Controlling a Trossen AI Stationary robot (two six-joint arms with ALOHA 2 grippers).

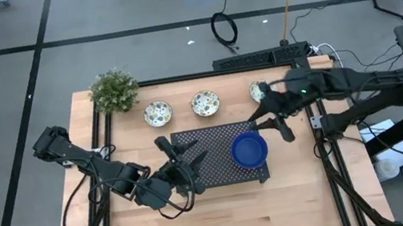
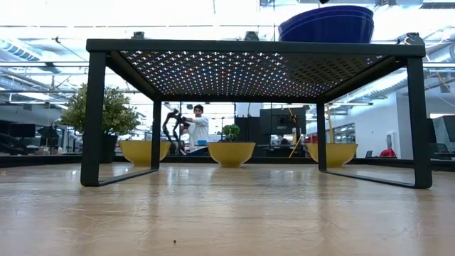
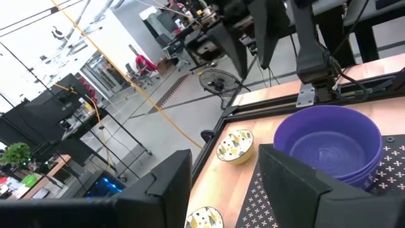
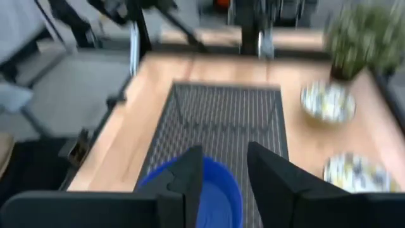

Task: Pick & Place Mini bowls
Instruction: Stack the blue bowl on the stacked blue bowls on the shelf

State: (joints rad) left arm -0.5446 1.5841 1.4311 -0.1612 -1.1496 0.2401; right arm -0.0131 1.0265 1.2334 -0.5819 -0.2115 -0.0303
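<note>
A stack of solid blue mini bowls (image 1: 249,150) (image 3: 329,145) (image 2: 327,25) sits on the right end of the black perforated tray (image 1: 210,168). Three white floral bowls (image 1: 158,113) (image 1: 206,103) (image 1: 256,90) stand in a row on the table beyond the tray, the rightmost partly hidden by the right arm. My left gripper (image 1: 183,152) (image 3: 224,158) hangs open over the tray's left part, pointing at the blue stack. My right gripper (image 1: 272,122) (image 4: 223,152) is open just past the tray's right far corner, above and beside the blue stack (image 4: 209,190).
A small green plant (image 1: 114,90) stands at the table's far left corner. The tray stands on legs, raised off the table (image 2: 249,64). Bare wood lies along the table's near side (image 1: 241,212). A person (image 2: 195,128) shows far off in the room.
</note>
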